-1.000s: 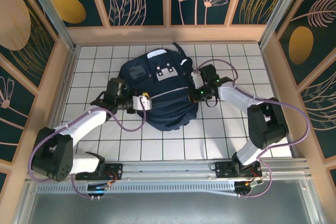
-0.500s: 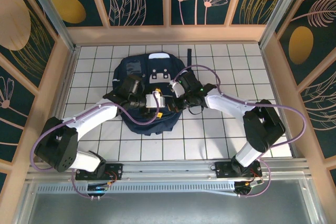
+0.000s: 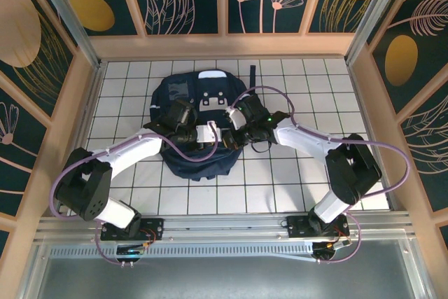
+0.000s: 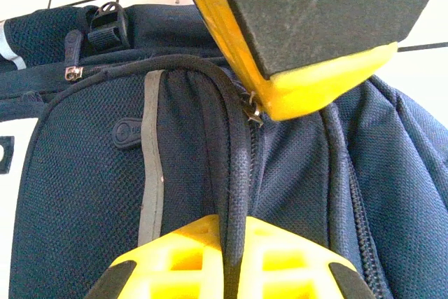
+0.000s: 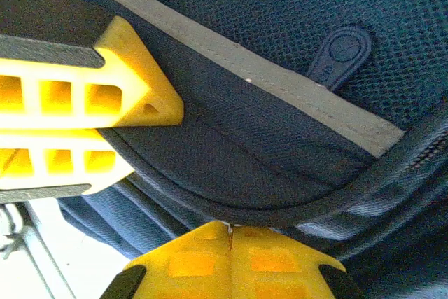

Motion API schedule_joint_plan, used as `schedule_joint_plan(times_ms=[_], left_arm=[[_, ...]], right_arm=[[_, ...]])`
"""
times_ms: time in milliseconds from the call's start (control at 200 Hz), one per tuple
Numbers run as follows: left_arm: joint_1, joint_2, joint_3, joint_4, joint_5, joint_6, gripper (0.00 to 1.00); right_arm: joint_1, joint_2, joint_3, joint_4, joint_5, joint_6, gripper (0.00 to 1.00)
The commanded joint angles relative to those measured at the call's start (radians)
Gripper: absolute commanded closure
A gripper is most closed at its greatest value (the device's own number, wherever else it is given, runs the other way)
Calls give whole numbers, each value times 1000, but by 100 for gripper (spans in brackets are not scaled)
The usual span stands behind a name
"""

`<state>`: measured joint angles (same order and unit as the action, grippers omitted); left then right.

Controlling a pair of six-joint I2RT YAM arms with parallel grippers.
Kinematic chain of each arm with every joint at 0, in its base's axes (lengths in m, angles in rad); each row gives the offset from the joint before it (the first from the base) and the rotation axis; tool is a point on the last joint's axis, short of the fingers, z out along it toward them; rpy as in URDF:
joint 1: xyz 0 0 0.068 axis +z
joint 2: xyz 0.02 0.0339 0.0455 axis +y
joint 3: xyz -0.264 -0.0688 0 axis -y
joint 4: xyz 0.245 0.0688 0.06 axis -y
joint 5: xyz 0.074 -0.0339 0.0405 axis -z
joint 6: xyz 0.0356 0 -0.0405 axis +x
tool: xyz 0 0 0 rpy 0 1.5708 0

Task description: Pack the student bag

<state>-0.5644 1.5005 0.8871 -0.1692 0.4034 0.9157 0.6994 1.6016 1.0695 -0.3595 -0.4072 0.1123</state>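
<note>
Jaws on left gripper [image 4: 234,237] are closed right down, yellow fingers pressed together with the black piped edge [image 4: 234,173] of the student bag [image 3: 199,162] running in between them, so it has the bag by that piping. Right gripper [image 5: 229,234] same story: fingers fully together with no gap, tips just beside the curved piped edge of the bag, looks pinched on a small metal zipper pull.

Both grippers meet over the bag's middle, close together. In the left wrist view a right finger with its black pad sits right at that small metal zipper pull [image 4: 253,110].

Bag location: lying flat on the white gridded table [image 3: 294,180], centre and slightly left, in the far half, between the two arms. Front side faces up, with the light grey buckle patch [image 3: 210,101] visible toward the far end. A black strap [image 3: 252,73] trails off the far right corner onto the tiles.

Close-up details:
- A grey reflective stripe [image 4: 152,166] runs alongside the piping.
- A round rubber tab [image 5: 341,57] sits on the mesh fabric.
- A second zipper pull [image 4: 72,73] is near the top seam, with a black plastic buckle [image 4: 108,17] beside it.

Cannot tell whether the main zip is open or shut.
</note>
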Motion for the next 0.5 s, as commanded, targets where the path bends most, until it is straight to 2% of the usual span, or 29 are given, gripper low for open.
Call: schedule_joint_plan(times_ms=[0, 110, 190, 325, 405, 495], left_arm=[[7, -43, -31, -24, -5, 106, 100], [8, -88, -85, -9, 35, 190, 100], [8, -114, -125, 5, 81, 240, 100], [8, -148, -187, 14, 178, 311, 100], [8, -160, -204, 9, 190, 327, 100], [8, -171, -208, -10, 192, 342, 100]], right_arm=[[-41, -28, 54, -60, 158, -144, 100], [-184, 6, 62, -72, 183, -194, 100], [-244, 24, 57, -17, 202, -264, 100], [-265, 82, 64, 141, 228, -391, 100], [-267, 128, 81, 221, 223, -439, 100], [-274, 185, 106, 284, 317, -458, 100]])
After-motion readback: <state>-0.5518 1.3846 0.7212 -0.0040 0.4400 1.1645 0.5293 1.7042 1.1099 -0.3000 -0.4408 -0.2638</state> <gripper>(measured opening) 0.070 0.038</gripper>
